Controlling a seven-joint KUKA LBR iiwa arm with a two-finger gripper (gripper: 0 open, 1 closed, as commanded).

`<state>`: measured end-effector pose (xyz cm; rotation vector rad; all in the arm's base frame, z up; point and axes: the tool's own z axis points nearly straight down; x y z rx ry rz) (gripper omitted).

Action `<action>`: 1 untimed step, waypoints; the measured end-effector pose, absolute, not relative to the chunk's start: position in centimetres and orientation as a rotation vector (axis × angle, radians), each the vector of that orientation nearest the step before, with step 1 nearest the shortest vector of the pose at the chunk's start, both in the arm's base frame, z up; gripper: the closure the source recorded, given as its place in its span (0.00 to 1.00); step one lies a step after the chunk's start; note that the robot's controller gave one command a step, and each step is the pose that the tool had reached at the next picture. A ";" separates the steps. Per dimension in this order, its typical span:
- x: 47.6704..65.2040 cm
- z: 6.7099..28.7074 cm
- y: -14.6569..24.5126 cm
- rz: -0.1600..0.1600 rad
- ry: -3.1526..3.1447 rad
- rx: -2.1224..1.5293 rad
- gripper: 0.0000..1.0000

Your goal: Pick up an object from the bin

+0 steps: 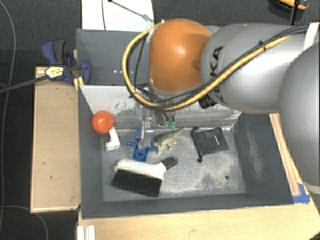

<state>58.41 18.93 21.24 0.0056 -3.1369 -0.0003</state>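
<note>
My gripper (158, 129) hangs low over the middle of the bin, below the arm's orange cover, and its fingers look open with nothing between them. Its left finger (147, 133) comes down right beside a small blue plastic piece (139, 150). A pale beige object (165, 144) lies just under the right side of the gripper. The black end of the brush's handle sits a little nearer the front. The gripper's upper part is hidden by the cover.
An orange ball (103, 122) and a small white piece (112, 140) lie at the left wall. A brush (139, 177) with a white back and black bristles lies at the front left. A flat black square (211, 140) rests to the right.
</note>
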 end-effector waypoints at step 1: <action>58.6 21.8 18.8 -0.003 -3.145 -0.003 0.00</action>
